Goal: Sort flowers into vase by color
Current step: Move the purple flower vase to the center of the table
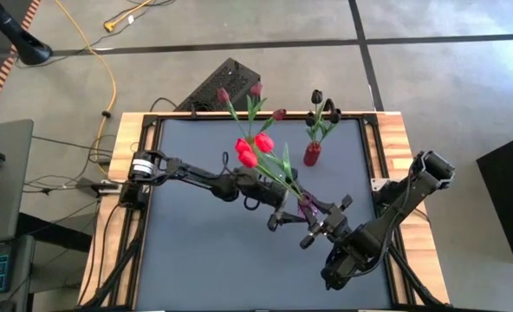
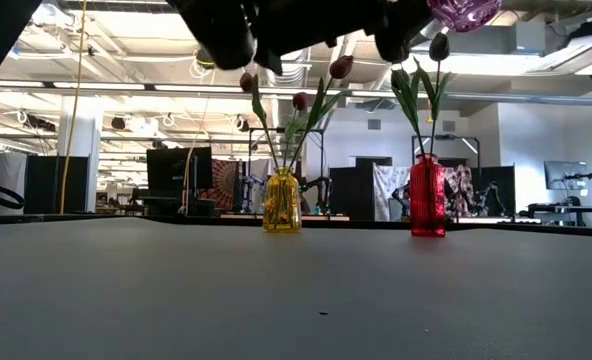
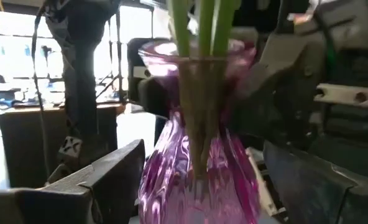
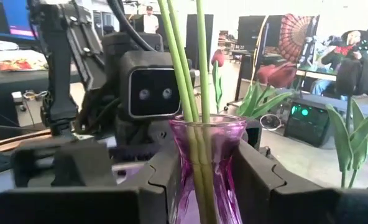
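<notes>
Three vases are in play at a dark-topped bench point(image 1: 196, 260) with a wooden rim, seen from above with both robot arms meeting over its middle. From the left, the left arm stretches across the surface to its left hand point(image 1: 278, 211), whose fingers point(image 3: 106, 180) stand spread wide on either side of a purple glass vase point(image 3: 196, 168) without gripping it. Rising from that vase, three red tulips point(image 1: 253, 150) on long green stems lean back over the arm. Behind them, near the far edge, a yellow vase point(image 2: 282, 201) stands on the bench holding maroon-pink tulips point(image 1: 255, 90). Just right of centre, the purple vase is lifted clear of the bench, only its base showing at the top of the table-level picture, and it sits clamped between the fingers of the right hand point(image 4: 199, 186), which closes on its narrow waist. Farther right and toward the back, a red vase point(image 1: 312, 155) stands upright on the bench with black tulips point(image 1: 317, 97) in it, well apart from the yellow one. The right arm reaches in from about the middle of the bench's right-hand edge. A workshop with desks and screens fills the background.
</notes>
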